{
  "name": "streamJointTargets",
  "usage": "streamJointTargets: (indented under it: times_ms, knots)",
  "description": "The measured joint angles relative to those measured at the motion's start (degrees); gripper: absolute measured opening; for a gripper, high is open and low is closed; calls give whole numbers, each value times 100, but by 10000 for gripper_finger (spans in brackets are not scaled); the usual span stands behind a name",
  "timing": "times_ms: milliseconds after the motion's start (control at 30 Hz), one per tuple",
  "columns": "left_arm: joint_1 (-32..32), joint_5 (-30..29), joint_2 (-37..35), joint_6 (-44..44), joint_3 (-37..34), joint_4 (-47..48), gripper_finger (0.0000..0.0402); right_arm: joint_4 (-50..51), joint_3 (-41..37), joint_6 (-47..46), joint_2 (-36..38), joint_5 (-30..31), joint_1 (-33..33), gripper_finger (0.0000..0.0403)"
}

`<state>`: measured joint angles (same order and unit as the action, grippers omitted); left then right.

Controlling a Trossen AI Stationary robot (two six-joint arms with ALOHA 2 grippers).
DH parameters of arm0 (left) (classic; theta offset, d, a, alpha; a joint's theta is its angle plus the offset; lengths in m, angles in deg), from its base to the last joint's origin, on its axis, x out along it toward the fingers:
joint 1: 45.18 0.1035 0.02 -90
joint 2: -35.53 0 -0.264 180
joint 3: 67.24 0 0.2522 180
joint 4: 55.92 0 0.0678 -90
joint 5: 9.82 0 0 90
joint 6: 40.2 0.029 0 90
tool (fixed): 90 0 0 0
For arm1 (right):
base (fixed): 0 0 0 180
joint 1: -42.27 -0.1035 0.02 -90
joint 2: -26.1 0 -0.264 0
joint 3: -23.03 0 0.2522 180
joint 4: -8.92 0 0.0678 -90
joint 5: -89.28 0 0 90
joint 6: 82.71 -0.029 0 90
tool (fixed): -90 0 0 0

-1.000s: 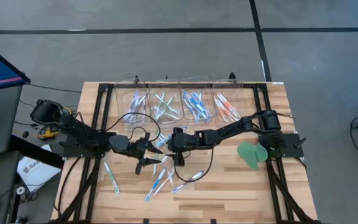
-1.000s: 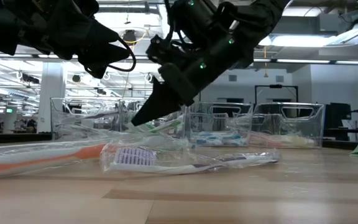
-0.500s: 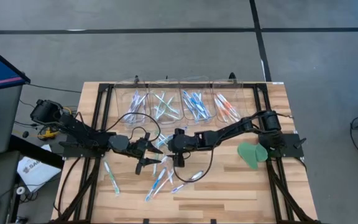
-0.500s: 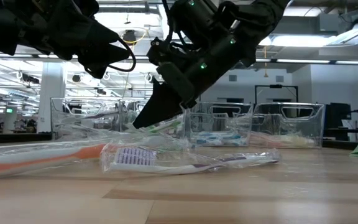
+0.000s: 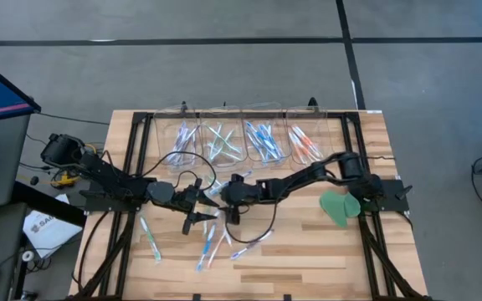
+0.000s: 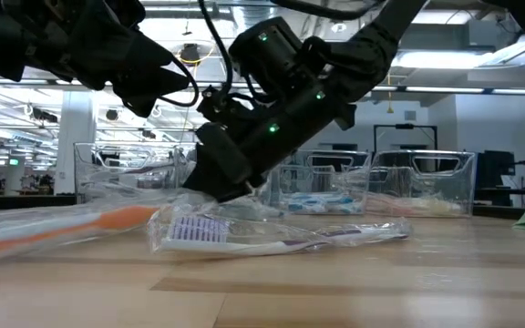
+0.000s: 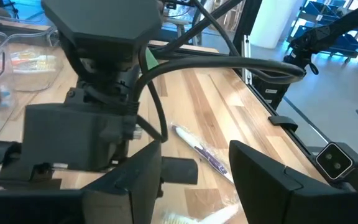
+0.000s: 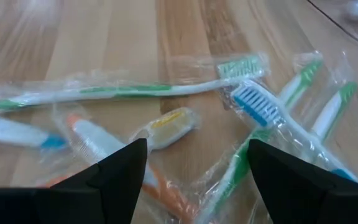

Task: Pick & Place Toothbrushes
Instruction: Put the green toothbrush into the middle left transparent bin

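Several toothbrushes in clear wrappers lie loose on the wooden table [image 5: 308, 251], near its middle [image 5: 216, 238]. My right gripper [image 8: 197, 180] is open and slants down low over this pile, with its fingers on either side of an orange toothbrush [image 8: 160, 124]. A green toothbrush [image 8: 123, 90] and a blue-headed one [image 8: 253, 102] lie just beyond it. In the low view the right gripper [image 6: 221, 187] reaches down to the wrappers; whether it touches them I cannot tell. My left gripper [image 5: 199, 211] hovers open and holds nothing, just left of the right one. An orange toothbrush [image 6: 272, 235] lies nearest the low camera.
Several clear bins [image 5: 241, 138] along the far edge hold sorted toothbrushes. A flat green disc [image 5: 339, 207] lies on the right by the right arm's base. One toothbrush [image 5: 149, 238] lies apart at the near left. Bare wood shows along the near edge.
My right gripper has sunk toward the loose toothbrushes and shifted slightly toward the table's left, rolling a little about its own axis. It stays open.
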<state>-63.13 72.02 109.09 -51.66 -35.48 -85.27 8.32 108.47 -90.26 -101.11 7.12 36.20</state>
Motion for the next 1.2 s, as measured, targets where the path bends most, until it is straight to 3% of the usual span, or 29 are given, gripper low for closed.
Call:
streamJointTargets:
  times_ms: [567, 767, 1000, 1200]
  knots:
    - [-10, -4, 0, -254, 0, 114, 184, 229, 37, -609, -53, -30, 124, 265]
    - [-10, -7, 0, -256, 0, 114, 184, 268, 32, -578, -53, 1, 91, 189]
    - [-10, -9, 0, -256, 0, 115, 184, 293, 30, -284, -55, -6, -12, 24]
    - [-12, -11, 0, -296, 0, 114, 184, 469, 22, -282, 68, -135, -77, 20]
